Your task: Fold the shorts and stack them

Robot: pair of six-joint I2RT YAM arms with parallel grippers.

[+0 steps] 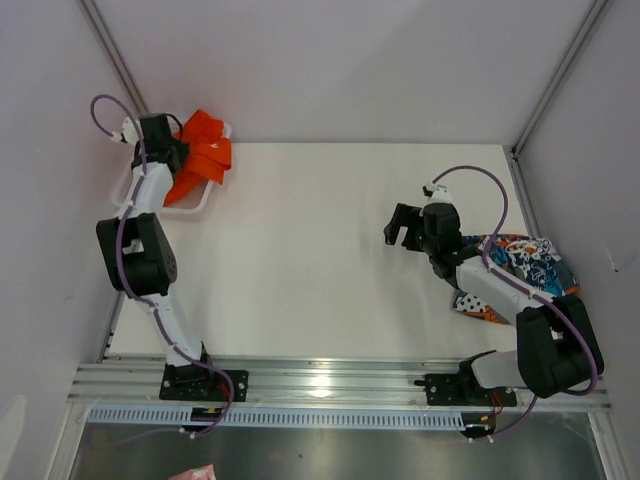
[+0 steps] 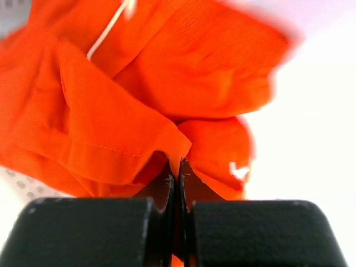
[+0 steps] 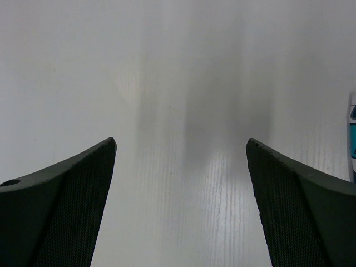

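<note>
The plain orange shorts (image 1: 205, 150) lie bunched in the white basket (image 1: 201, 206) at the far left corner. My left gripper (image 1: 166, 150) is over them, shut on a fold of the orange cloth (image 2: 139, 100), which is pinched between the fingertips of that gripper (image 2: 179, 178). The printed blue, teal, orange and white shorts (image 1: 530, 262) lie on the table at the right, partly under my right arm. My right gripper (image 1: 404, 228) hovers left of them over bare table, open with nothing between its fingers (image 3: 181, 150). A sliver of the print (image 3: 352, 128) shows at the right edge.
White basket mesh (image 2: 16, 186) shows under the orange cloth. The white table (image 1: 300, 260) is bounded by grey walls on three sides and the metal rail (image 1: 330, 385) with the arm bases at the near edge.
</note>
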